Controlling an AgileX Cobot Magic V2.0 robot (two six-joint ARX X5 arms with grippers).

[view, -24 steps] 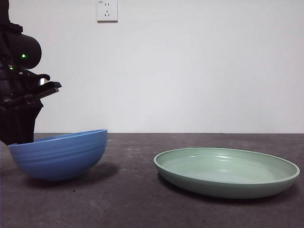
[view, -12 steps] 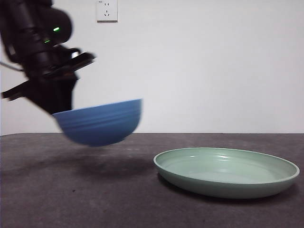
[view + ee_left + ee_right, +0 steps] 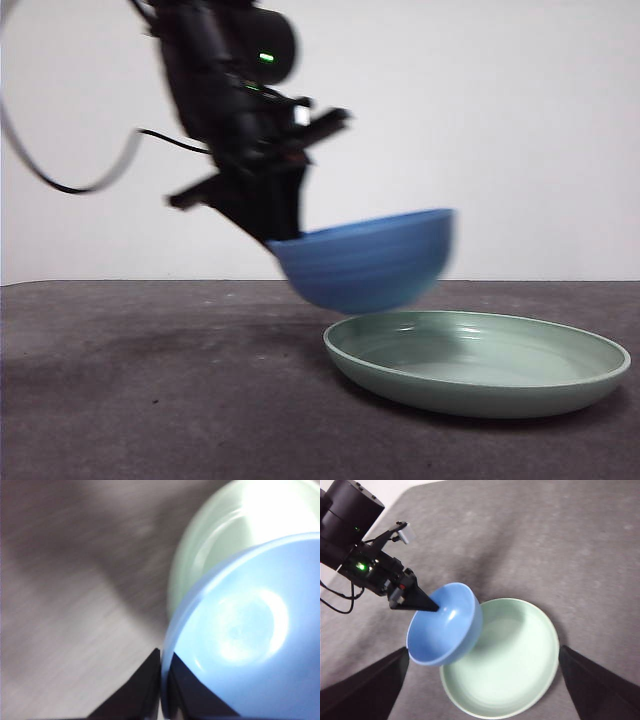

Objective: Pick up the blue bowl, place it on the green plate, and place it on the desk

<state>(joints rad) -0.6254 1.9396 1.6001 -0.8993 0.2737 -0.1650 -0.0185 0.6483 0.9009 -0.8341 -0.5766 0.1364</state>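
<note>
My left gripper (image 3: 285, 240) is shut on the rim of the blue bowl (image 3: 365, 260) and holds it in the air, tilted, above the left edge of the green plate (image 3: 480, 395). In the left wrist view the jaws pinch the bowl's rim (image 3: 161, 680), with the bowl (image 3: 250, 635) over the plate (image 3: 215, 535). The right wrist view shows the left gripper (image 3: 427, 605) on the bowl (image 3: 445, 625), partly over the plate (image 3: 515, 665). My right gripper (image 3: 480, 690) hangs high above, jaws wide open and empty. The desk (image 3: 150, 400) is dark grey.
A white wall stands behind the desk (image 3: 580, 545). A black cable (image 3: 60, 180) loops from the left arm at the upper left of the front view.
My left gripper has lifted the blue bowl off the desk and carried it to the right, from the far left to above the plate's left edge. The plate has not moved.
</note>
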